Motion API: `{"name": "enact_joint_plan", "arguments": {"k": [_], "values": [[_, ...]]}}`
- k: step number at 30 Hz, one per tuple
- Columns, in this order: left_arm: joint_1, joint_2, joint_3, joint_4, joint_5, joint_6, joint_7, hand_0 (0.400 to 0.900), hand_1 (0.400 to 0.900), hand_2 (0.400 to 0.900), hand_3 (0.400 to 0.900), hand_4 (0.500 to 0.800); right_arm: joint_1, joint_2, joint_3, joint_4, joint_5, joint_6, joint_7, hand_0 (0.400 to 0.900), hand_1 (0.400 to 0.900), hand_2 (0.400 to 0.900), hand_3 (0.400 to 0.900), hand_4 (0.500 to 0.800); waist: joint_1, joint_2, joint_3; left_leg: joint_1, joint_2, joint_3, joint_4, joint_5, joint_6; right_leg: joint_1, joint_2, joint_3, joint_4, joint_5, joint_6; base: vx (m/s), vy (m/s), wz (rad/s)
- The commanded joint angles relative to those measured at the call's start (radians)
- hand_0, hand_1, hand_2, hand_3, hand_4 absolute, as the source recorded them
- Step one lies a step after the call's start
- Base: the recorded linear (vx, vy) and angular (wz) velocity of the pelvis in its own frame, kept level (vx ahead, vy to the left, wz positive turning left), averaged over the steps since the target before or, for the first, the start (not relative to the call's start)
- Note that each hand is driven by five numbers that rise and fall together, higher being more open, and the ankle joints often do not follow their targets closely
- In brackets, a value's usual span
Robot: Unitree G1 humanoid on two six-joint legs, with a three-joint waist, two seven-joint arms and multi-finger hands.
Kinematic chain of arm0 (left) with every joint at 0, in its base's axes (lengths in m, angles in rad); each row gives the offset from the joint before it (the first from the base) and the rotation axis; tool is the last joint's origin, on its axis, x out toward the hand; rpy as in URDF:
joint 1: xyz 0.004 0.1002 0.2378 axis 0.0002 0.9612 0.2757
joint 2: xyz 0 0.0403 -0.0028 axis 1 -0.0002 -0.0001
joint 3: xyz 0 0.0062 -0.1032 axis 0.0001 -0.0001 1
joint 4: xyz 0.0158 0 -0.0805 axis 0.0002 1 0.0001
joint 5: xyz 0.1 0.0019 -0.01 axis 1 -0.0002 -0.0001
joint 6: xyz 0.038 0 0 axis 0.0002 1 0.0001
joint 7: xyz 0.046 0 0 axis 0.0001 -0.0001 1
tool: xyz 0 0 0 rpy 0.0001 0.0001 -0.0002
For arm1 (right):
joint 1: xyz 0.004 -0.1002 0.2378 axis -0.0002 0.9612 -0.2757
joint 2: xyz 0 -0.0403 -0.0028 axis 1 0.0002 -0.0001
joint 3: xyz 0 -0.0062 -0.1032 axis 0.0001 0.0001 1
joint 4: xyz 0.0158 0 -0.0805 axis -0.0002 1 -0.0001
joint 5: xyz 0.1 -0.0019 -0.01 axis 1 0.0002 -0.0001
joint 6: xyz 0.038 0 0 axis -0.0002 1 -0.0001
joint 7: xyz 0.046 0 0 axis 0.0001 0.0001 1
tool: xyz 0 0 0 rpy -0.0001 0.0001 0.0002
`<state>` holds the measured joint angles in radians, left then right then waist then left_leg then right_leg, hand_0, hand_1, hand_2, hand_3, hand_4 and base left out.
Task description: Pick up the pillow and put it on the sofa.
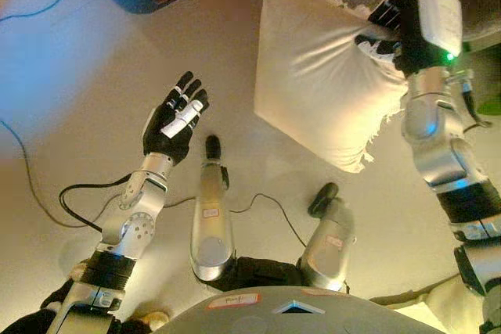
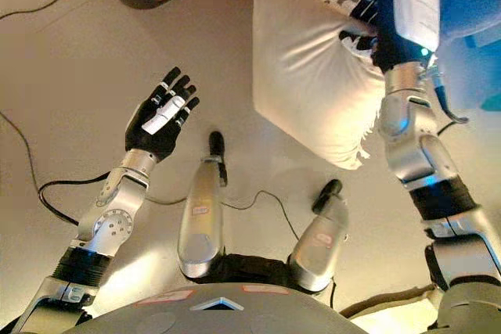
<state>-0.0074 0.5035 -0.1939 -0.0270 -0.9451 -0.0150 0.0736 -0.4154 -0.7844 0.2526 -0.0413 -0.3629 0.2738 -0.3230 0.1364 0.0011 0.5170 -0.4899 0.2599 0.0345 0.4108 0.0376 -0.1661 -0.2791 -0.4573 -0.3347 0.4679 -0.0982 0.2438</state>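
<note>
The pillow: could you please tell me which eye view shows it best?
The right eye view: the whole cream pillow shows, with the right robot hand pinching its edge. The left eye view shows the same.

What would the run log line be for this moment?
right hand: shut on pillow, lifted off floor | left hand: open, empty | sofa placement: not yet done

A cream pillow (image 1: 317, 76) was held aloft right of centre, pinched at its edge by the right hand (image 1: 385, 33). The left hand (image 1: 174, 120) was raised at left, fingers spread, holding nothing.
</note>
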Motion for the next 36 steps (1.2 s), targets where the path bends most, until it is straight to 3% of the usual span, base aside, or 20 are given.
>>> {"name": "enact_joint_plan", "arguments": {"k": [1, 4, 11, 20, 23, 28, 36], "values": [[0.047, 0.016, 0.026, -0.116, 0.083, 0.03, 0.023, 0.9, 0.9, 0.9, 0.9, 0.8, -0.023, -0.071, -0.184, -0.186, -0.006, -0.107, -0.107, 0.4, 0.4, 0.4, 0.4, 0.5, 0.003, -0.067, -0.165, 0.269, 0.047, 0.039, -0.15, -0.062, 0.055, 0.042, -0.015, -0.013, -0.186, 0.227, -0.017, 0.24, -0.058, -0.08], [0.093, -0.006, 0.043, -0.112, 0.097, 0.068, 0.025, 0.9, 0.9, 0.9, 0.9, 0.8, 0.117, -0.084, -0.256, -0.261, 0.017, -0.151, -0.089, 0.4, 0.4, 0.4, 0.4, 0.5, -0.016, -0.079, -0.236, 0.383, 0.04, 0.074, -0.27, -0.035, 0.05, 0.162, 0.036, -0.018, -0.316, 0.26, -0.002, 0.23, -0.024, -0.05], [0.13, -0.019, 0.048, -0.099, 0.1, 0.103, 0.0, 0.9, 0.9, 0.9, 0.9, 0.8, 0.269, -0.127, -0.387, -0.327, 0.07, -0.201, -0.076, 0.4, 0.4, 0.4, 0.4, 0.5, -0.045, -0.096, -0.344, 0.519, 0.034, 0.184, -0.457, 0.022, 0.037, 0.261, 0.069, -0.064, -0.471, 0.339, 0.018, 0.11, -0.023, 0.01], [0.166, 0.005, 0.086, -0.131, 0.092, 0.138, -0.039, 0.9, 0.9, 0.9, 0.9, 0.8, 0.268, -0.194, -0.463, -0.317, 0.117, -0.187, -0.061, 0.4, 0.4, 0.4, 0.4, 0.5, -0.034, -0.116, -0.389, 0.559, 0.031, 0.196, -0.487, 0.011, 0.031, 0.298, 0.089, -0.097, -0.493, 0.324, 0.018, 0.06, -0.034, 0.08], [0.184, 0.017, 0.092, -0.137, 0.069, 0.144, -0.023, 0.9, 0.9, 0.9, 0.9, 0.8, 0.255, -0.218, -0.45, -0.3, 0.132, -0.186, -0.043, 0.4, 0.4, 0.4, 0.4, 0.5, -0.023, -0.122, -0.401, 0.566, 0.032, 0.196, -0.491, 0.009, 0.027, 0.314, 0.093, -0.108, -0.501, 0.322, 0.018, 0.09, -0.033, 0.07], [0.209, 0.038, 0.12, -0.15, 0.071, 0.164, -0.054, 0.9, 0.9, 0.9, 0.9, 0.8, 0.17, -0.275, -0.389, -0.21, 0.15, -0.172, -0.006, 0.4, 0.4, 0.4, 0.4, 0.5, 0.009, -0.137, -0.409, 0.571, 0.034, 0.188, -0.493, 0.009, 0.019, 0.338, 0.093, -0.137, -0.512, 0.315, 0.018, 0.08, -0.038, 0.11], [0.25, 0.101, 0.169, -0.186, 0.069, 0.204, -0.121, 0.9, 0.9, 0.9, 0.9, 0.8, -0.094, -0.357, -0.174, 0.171, 0.18, -0.178, -0.006, 0.4, 0.4, 0.4, 0.4, 0.5, 0.095, -0.164, -0.409, 0.568, 0.03, 0.154, -0.491, 0.016, 0.009, 0.375, 0.086, -0.202, -0.523, 0.321, 0.018, 0.1, -0.075, 0.17]]}}
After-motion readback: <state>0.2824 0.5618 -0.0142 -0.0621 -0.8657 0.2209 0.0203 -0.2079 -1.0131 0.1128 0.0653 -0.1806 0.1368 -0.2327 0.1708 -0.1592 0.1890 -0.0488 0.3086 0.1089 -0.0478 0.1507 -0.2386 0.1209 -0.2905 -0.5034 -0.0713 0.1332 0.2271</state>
